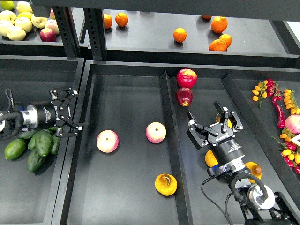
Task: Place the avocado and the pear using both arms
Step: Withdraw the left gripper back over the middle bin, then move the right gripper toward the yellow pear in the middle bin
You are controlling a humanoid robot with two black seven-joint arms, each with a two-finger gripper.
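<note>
Both grippers hang open and empty: the left gripper beside the dark avocado in the left bin, the right gripper above partly hidden, probably yellow-orange fruit. The pear lies in the middle tray. The picking step is pending; each arm must next descend and close on its fruit.

In the middle bin, two apples lie side by side, with the pear nearer and to their right. Past the divider, two more apples sit at the far end of the right bin. Avocados are heaped in the left bin. Oranges are scattered on the shelf behind.
</note>
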